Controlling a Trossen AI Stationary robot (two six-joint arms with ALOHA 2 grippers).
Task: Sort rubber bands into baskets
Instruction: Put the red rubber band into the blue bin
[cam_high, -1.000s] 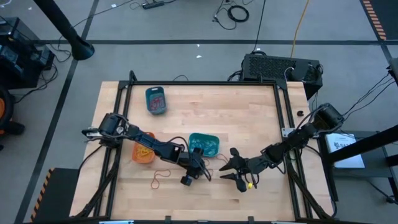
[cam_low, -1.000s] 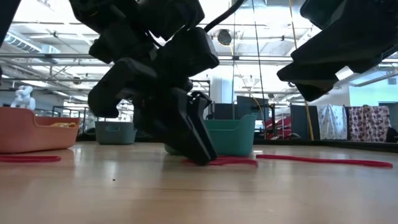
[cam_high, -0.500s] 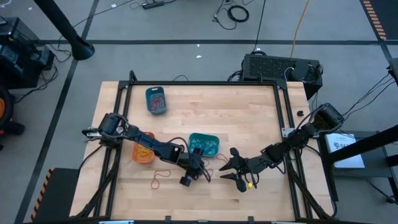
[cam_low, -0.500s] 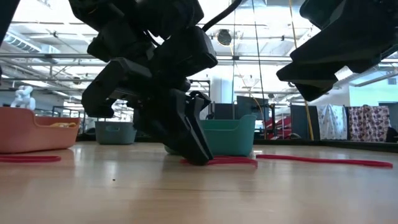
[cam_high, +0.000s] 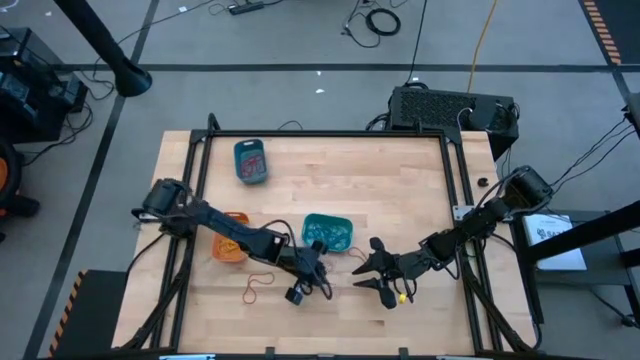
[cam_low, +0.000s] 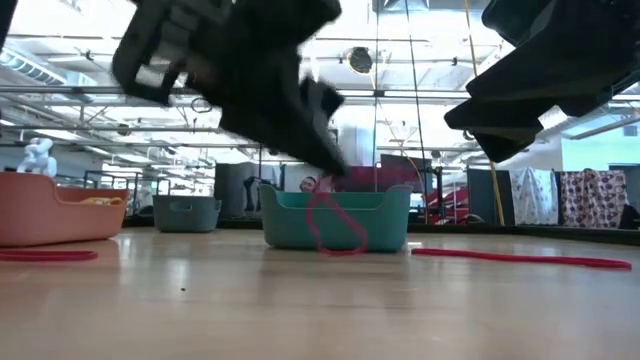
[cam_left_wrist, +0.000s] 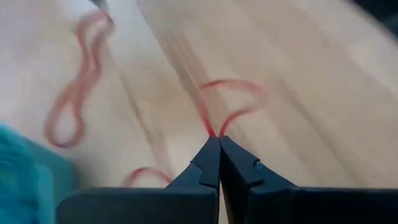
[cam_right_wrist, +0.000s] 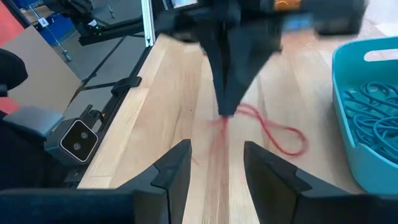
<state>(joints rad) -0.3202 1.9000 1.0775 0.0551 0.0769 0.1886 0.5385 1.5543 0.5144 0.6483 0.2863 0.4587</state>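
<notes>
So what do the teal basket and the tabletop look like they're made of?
The teal basket looks like moulded plastic with a smooth matte finish: even colour, rounded corners and a thin rolled rim. The tabletop looks like pale wood planking, probably sealed: visible grain and parallel board seams.

Red rubber band (cam_left_wrist: 233, 102), teal basket (cam_low: 335, 215), orange basket (cam_low: 50, 215).

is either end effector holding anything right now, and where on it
The left end effector is shut on a red rubber band, pinching one end of the loop so the rest hangs free. The right end effector is open and holds nothing.
</notes>
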